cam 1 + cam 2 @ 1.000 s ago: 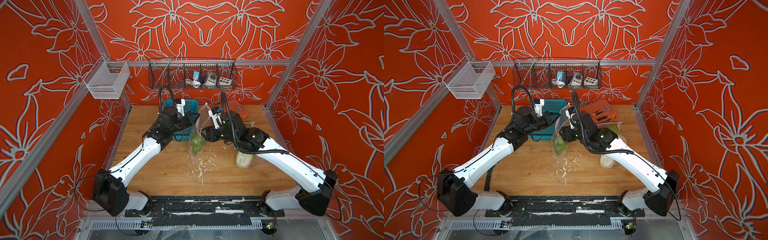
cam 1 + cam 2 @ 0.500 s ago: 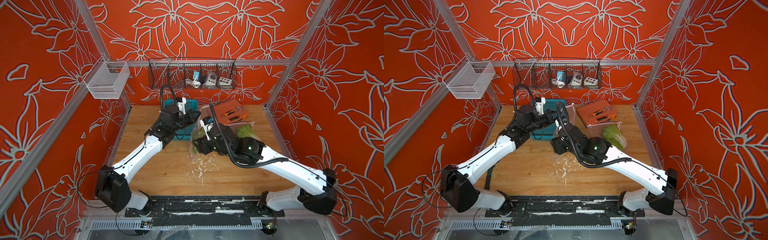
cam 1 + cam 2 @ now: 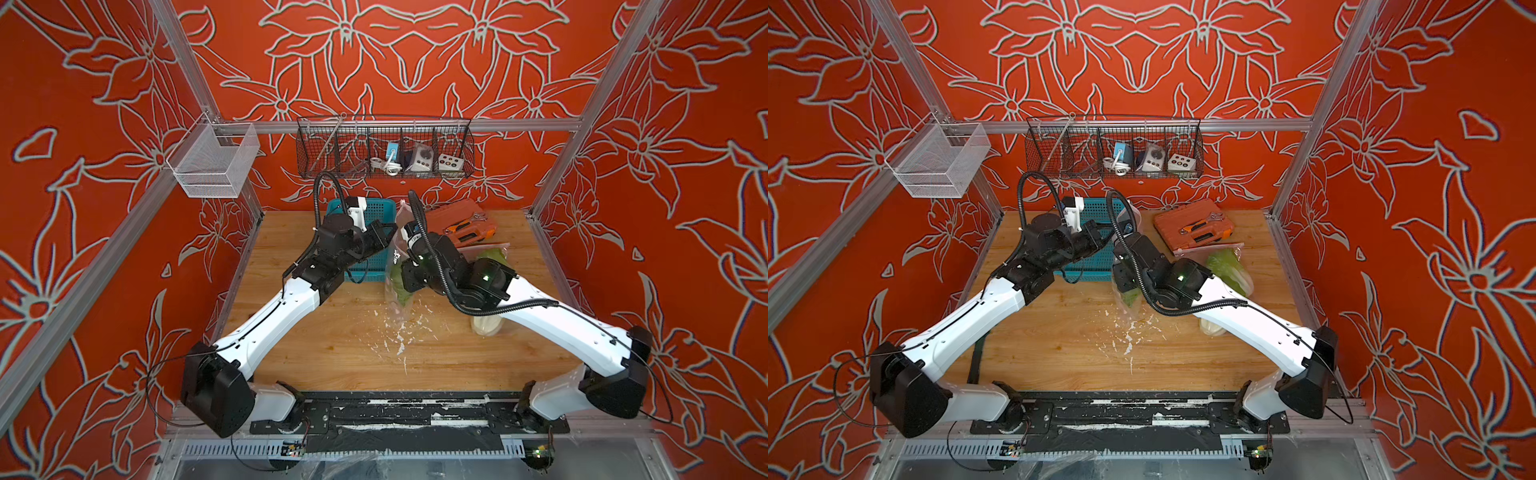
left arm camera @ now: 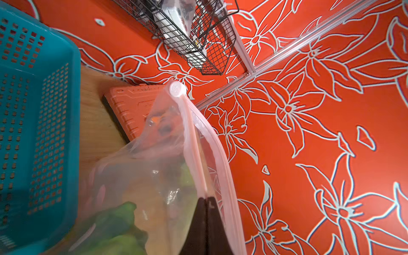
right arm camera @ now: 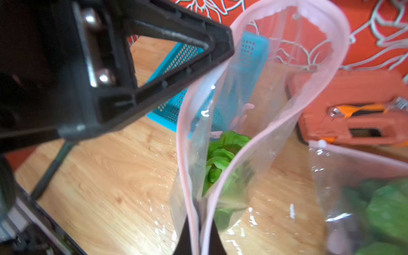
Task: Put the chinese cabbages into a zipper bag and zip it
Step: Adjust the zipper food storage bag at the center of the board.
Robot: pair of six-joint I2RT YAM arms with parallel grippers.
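Note:
A clear zipper bag point(image 3: 397, 266) point(image 3: 1124, 291) with a pink zip strip hangs upright over the table's middle, mouth open. One leafy green chinese cabbage point(image 5: 223, 154) point(image 4: 114, 220) lies inside it. My left gripper point(image 3: 392, 235) point(image 4: 206, 198) is shut on the rim partway along one side. My right gripper point(image 3: 401, 270) point(image 5: 198, 231) is shut on the rim at one end, both pink strips between its jaws. The white slider point(image 4: 176, 89) sits at the strip's far end. Another cabbage point(image 3: 1227, 270) lies at the right under clear plastic. A white base point(image 3: 486, 326) shows under my right forearm.
A teal basket point(image 3: 365, 232) stands just behind the left gripper. An orange tool case point(image 3: 461, 224) lies at the back right. White scraps point(image 3: 399, 332) litter the wooden table point(image 3: 332, 353). A black wire rack point(image 3: 384, 149) and a white mesh basket point(image 3: 214, 162) hang on the walls.
My right gripper was open a second ago; it swung down towards the front, came back up and shut on the bag's rim. The left gripper kept its hold.

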